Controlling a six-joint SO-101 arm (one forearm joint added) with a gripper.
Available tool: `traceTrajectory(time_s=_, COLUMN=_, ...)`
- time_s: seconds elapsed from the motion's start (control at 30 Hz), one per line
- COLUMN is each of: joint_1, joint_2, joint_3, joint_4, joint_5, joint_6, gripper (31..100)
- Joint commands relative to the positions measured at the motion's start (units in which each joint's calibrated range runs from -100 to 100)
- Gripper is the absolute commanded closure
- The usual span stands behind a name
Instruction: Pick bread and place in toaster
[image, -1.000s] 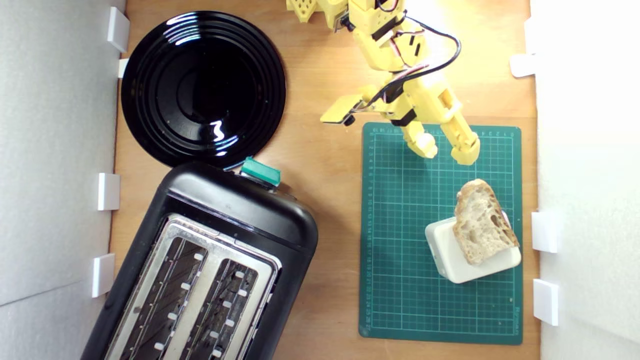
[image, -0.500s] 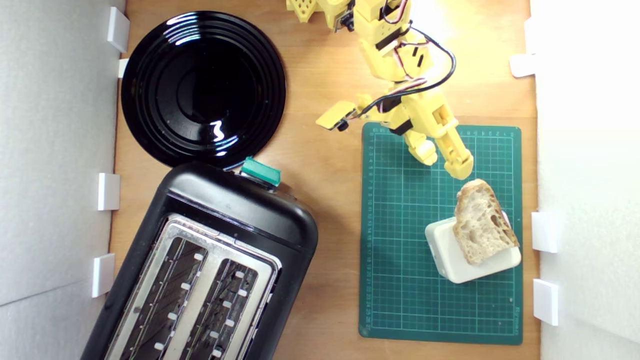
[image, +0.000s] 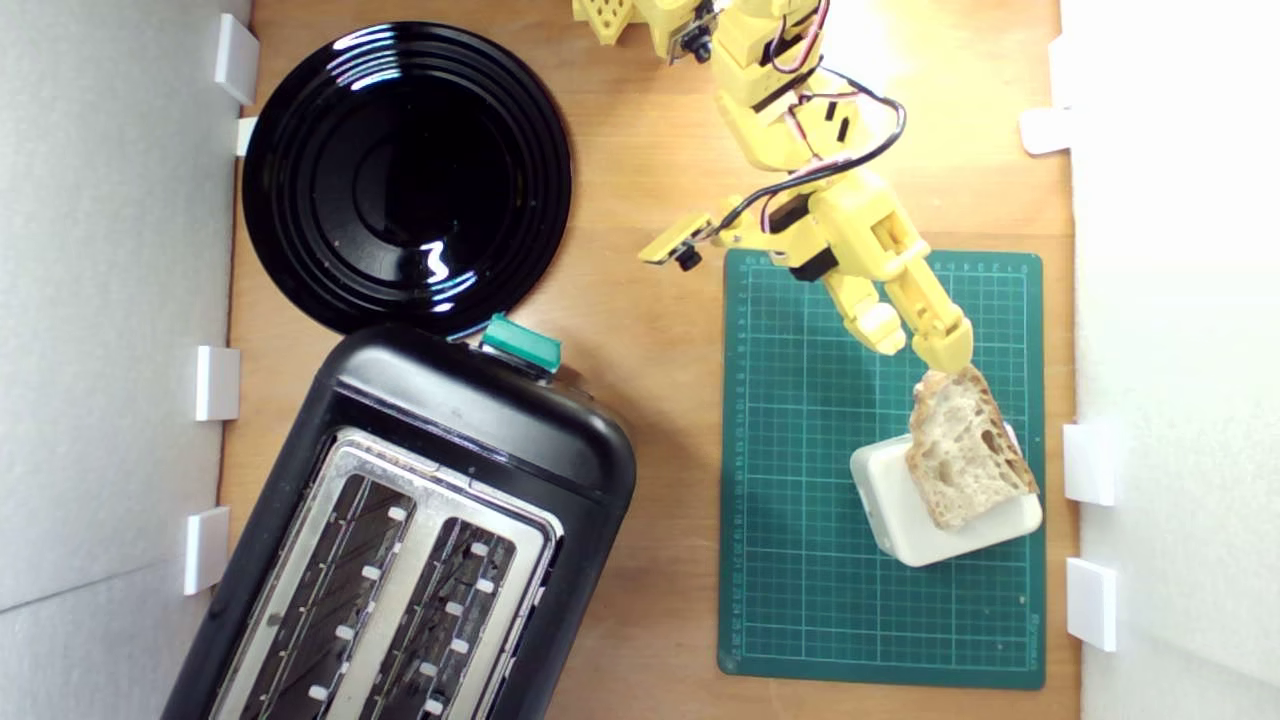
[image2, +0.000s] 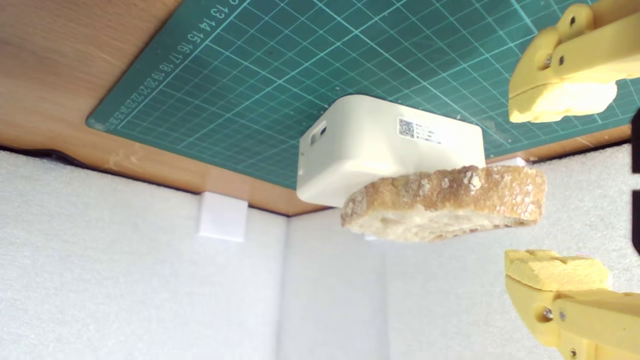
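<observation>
- Yellow plastic gripper (image: 915, 345) is hanging over the green cutting mat (image: 800, 560), and its jaws are standing wide apart with nothing between them.
- In the wrist view the two fingertips (image2: 560, 102) are showing one on each side of the slice's plane, with the crust edge lying in line with the gap between them.
- Pale bread (image: 962, 445) with brown crust is lying flat on the white box (image: 890, 515), and its narrow end is sticking out past the box edge toward the gripper.
- In the exterior view one fingertip is appearing to touch or overlap the tip of the slice; I cannot tell if there is real contact.
- Judging from this, the step in hand is the approach for the pick; the bread is not yet grasped.
- Next move is calling for going a little more forward, so that the free end of the slice is coming between the jaws, and then closing on it.
- Care is needed here, I think: a push on the slice could slide it off the box.
- Black toaster (image: 420, 540) is waiting well apart, at the exterior view's lower left, with both slots empty, beside the black plate (image: 405, 175).
</observation>
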Motion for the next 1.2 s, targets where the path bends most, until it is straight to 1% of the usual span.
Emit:
traceTrajectory(time_s=0.0, joint_1=-0.05, joint_2=-0.09, joint_3=-3.93, joint_4=-0.45, joint_5=-2.2, joint_6=-0.11, gripper=42.7)
traceTrajectory(time_s=0.2, joint_1=-0.21, joint_2=0.49, joint_3=-5.56, joint_4=-0.45, joint_5=-2.29, joint_6=-0.21, gripper=43.1)
traceTrajectory(time_s=0.37, joint_1=-0.29, joint_2=4.99, joint_3=-8.65, joint_4=-0.45, joint_5=-2.63, joint_6=0.1, gripper=42.8)
traceTrajectory(time_s=0.53, joint_1=-0.13, joint_2=7.98, joint_3=-9.83, joint_4=-0.45, joint_5=-6.56, joint_6=0.1, gripper=43.3)
traceTrajectory(time_s=1.17, joint_1=-0.37, joint_2=15.55, joint_3=-18.45, joint_4=-0.45, joint_5=-6.47, joint_6=0.15, gripper=43.4)
